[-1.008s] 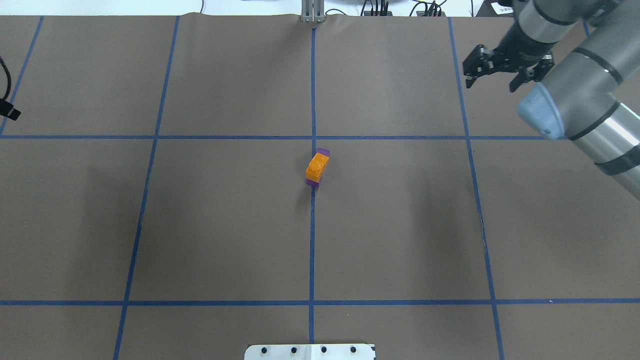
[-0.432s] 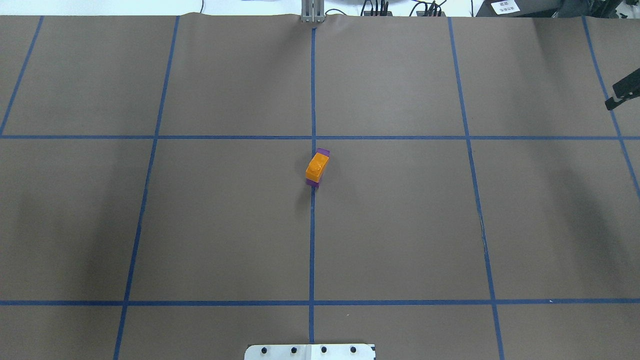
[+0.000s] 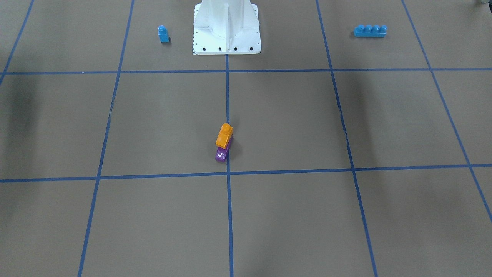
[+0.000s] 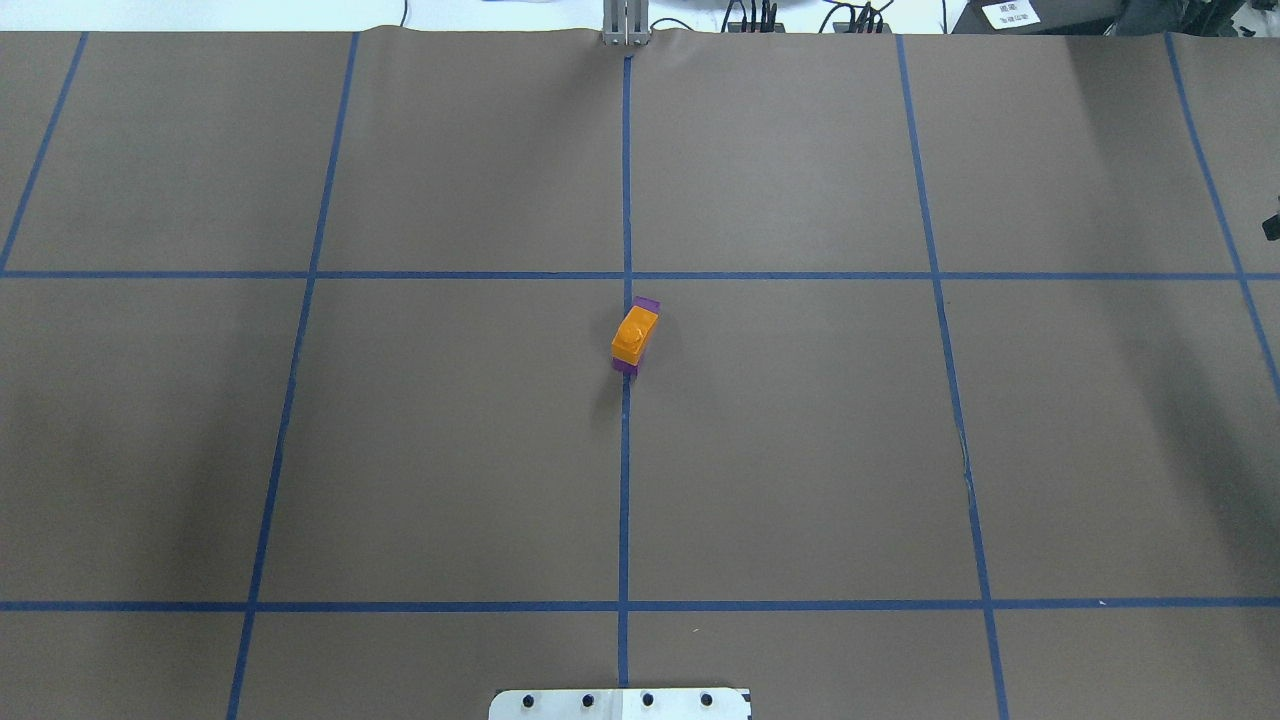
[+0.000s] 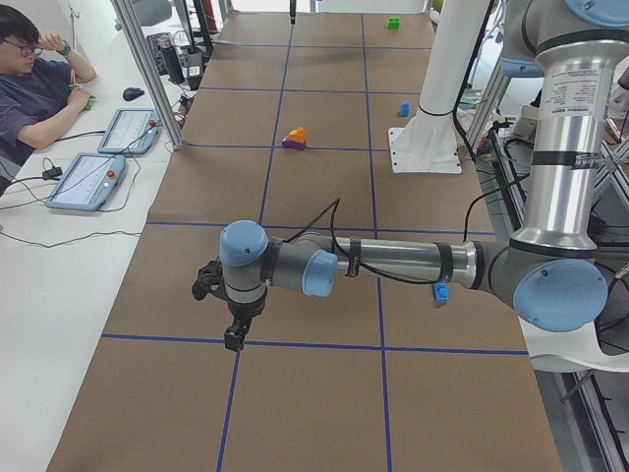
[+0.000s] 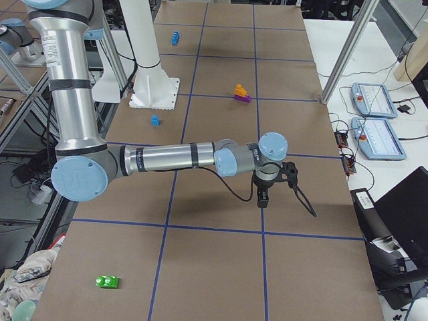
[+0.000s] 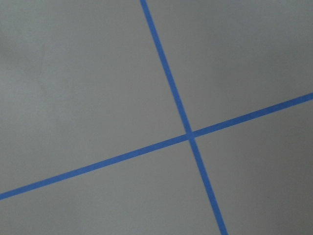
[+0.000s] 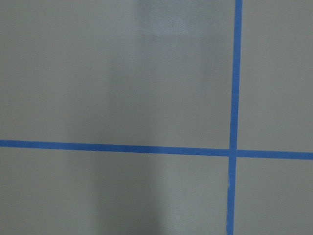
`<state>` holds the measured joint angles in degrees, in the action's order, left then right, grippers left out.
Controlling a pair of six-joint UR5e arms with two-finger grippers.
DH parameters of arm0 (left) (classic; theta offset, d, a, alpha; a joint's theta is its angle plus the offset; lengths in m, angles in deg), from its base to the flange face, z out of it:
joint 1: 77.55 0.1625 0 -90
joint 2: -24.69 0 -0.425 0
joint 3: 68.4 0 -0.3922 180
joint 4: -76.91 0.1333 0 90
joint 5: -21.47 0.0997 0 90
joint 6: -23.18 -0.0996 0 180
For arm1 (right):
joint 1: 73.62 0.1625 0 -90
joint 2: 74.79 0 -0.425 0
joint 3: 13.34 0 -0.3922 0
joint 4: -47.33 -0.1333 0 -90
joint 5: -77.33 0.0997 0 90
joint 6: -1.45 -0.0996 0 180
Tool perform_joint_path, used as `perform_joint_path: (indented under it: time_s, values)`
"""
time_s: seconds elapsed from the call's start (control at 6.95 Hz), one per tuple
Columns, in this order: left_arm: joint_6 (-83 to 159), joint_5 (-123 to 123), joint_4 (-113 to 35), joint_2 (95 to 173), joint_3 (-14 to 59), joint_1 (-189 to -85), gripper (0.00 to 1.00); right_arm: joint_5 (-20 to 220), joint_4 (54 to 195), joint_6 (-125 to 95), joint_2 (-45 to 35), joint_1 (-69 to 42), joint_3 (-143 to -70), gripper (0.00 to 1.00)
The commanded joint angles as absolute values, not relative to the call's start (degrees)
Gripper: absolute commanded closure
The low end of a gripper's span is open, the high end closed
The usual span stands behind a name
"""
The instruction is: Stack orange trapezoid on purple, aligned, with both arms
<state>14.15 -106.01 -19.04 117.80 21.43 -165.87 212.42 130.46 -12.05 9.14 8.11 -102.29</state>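
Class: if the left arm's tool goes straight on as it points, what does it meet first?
Probably the brown table cover below the left tool, near a blue tape crossing.

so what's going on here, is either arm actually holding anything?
No, nothing is being handled. The orange trapezoid sits on top of the purple beside the centre tape line, free of both arms. A little purple shows past the orange at each end, so I can't confirm that it's flush. The left tool and right tool hang over bare table at opposite ends, far from the stack. They show only in the side views, so I can't tell if they're open or shut.
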Motion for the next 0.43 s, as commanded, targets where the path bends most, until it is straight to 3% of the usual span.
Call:
perform_joint_path:
  time_s: [0.0,0.29]
  values:
    - [13.96,-102.56,-15.11,118.21,21.43,-165.62,0.0,213.38,132.04,-11.47,9.94,11.96,-101.67,0.0]
    - [14.31,-102.98,-15.11,118.21,21.25,-165.53,0.0,217.14,134.95,-10.07,11.33,14.26,-101.76,0.0]
